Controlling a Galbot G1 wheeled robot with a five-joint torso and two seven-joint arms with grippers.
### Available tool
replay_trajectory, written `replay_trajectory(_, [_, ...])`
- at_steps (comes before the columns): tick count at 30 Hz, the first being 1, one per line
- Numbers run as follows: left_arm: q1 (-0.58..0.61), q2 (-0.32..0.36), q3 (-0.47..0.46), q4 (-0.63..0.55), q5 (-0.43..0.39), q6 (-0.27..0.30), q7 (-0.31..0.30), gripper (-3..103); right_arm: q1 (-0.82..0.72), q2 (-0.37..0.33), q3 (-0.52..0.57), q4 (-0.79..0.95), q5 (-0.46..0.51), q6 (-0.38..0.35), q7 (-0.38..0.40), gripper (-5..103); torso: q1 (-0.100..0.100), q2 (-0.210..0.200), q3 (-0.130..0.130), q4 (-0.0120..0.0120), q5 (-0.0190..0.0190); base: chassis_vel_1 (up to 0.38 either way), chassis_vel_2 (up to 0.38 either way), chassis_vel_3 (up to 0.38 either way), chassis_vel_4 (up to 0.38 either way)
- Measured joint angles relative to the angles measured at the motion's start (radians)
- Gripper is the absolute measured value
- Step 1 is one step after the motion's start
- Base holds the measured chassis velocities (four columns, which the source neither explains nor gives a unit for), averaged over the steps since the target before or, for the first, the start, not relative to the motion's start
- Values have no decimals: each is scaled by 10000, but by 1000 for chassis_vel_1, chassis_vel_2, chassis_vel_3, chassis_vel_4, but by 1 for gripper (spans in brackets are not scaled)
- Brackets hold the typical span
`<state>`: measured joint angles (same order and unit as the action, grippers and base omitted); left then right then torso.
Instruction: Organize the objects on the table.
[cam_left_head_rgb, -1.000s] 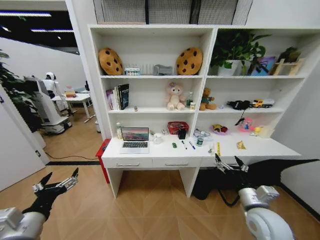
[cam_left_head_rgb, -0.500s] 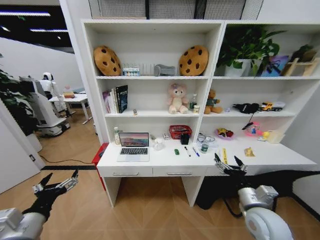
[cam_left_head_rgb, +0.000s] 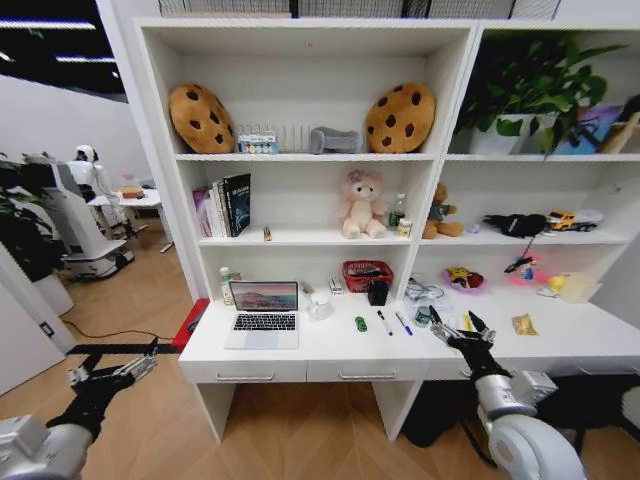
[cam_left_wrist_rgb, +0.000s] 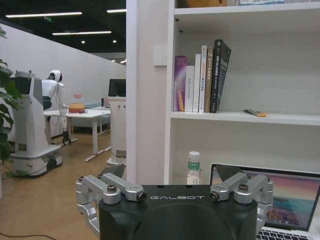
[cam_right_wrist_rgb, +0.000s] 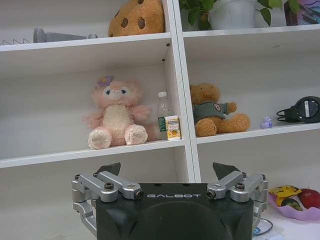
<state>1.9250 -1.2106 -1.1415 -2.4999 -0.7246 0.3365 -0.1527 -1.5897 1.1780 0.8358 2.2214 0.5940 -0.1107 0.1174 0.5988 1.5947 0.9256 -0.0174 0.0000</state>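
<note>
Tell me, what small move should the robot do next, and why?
Probably roll closer to the long white desk: the open left gripper hangs by its left end, the open right gripper only reaches its front edge, short of the small green toy car.

place: office or lab showroom | cues: white shelving (cam_left_head_rgb: 300, 160) with books (cam_left_head_rgb: 222, 205) above the desk (cam_left_head_rgb: 330, 345) | another robot (cam_left_head_rgb: 75, 210) left of the shelving, under ceiling strip lights
</note>
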Motion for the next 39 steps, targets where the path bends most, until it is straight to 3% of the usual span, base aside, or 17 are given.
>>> replay_trajectory(24, [52, 30, 13, 0, 25, 73, 63, 100, 13, 23, -82, -14, -52, 242, -18, 100, -2, 1, -1, -1, 1, -207, 208, 210, -207])
replay_trajectory(28, [127, 208, 13, 0, 68, 59, 334, 100, 12, 65, -150, -19, -208, 334, 54, 100, 5, -2, 1, 1, 2, -144, 157, 160, -152])
replay_trajectory(32, [198, 771, 29, 0, 104, -63, 827, 100, -74, 203, -178, 53, -352, 327, 37, 100, 4, -2, 1, -2, -3, -74, 52, 52, -58])
replay_trajectory(38, [128, 1490, 102, -1, -160, -138, 927, 100, -322, 388, -167, 288, -481, 323, -53, 100, -12, 6, -4, 2, -3, 28, -19, -6, 25])
replay_trajectory(39, [24, 1887, 114, -1, -411, -136, 900, 101, -450, 447, -137, 382, -534, 323, -70, 100, -13, 6, -4, 2, -1, 66, -47, -46, 46])
